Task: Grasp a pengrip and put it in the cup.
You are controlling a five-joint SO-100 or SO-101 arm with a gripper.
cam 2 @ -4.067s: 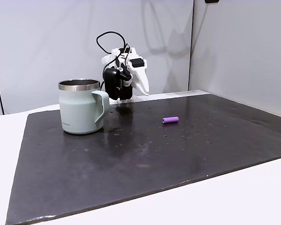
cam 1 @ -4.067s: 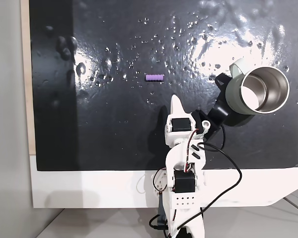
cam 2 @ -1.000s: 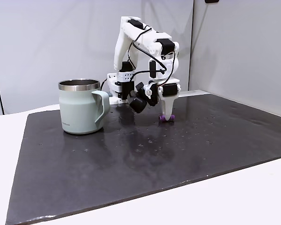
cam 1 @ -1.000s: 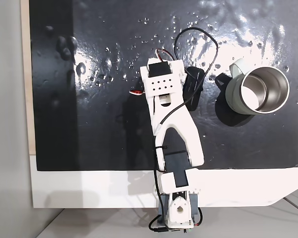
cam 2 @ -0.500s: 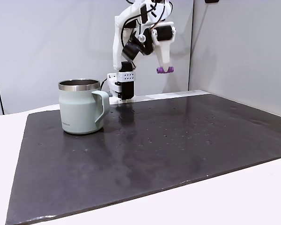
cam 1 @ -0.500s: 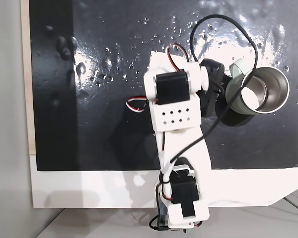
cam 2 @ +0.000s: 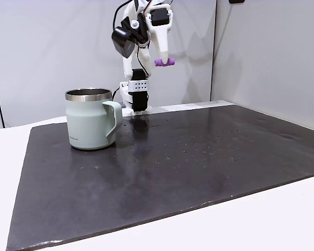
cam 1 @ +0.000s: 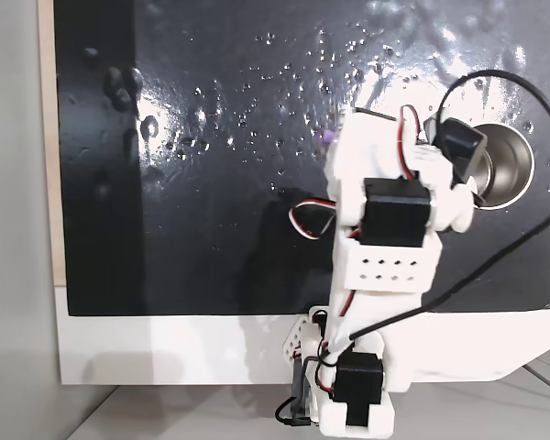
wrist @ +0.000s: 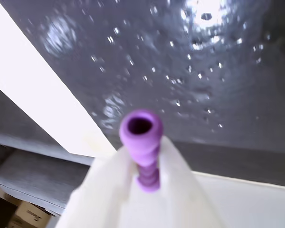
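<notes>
One small purple pengrip [wrist: 141, 142] sits pinched between the two white fingers [wrist: 180, 175] of the tool [cam 2: 164, 60], its open end poking out past the tips in the wrist view. From the side, it hangs high in the air, above and right of the cup [cam 2: 90, 119]. The cup stands upright on the dark, wet-looking tabletop [cam 2: 199, 157], handle toward the arm [cam 1: 385, 247].

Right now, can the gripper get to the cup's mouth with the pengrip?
Probably yes. The gripper holds the pengrip high above the mat, higher than the cup, and nothing stands between them. The cup's mouth is open.
</notes>
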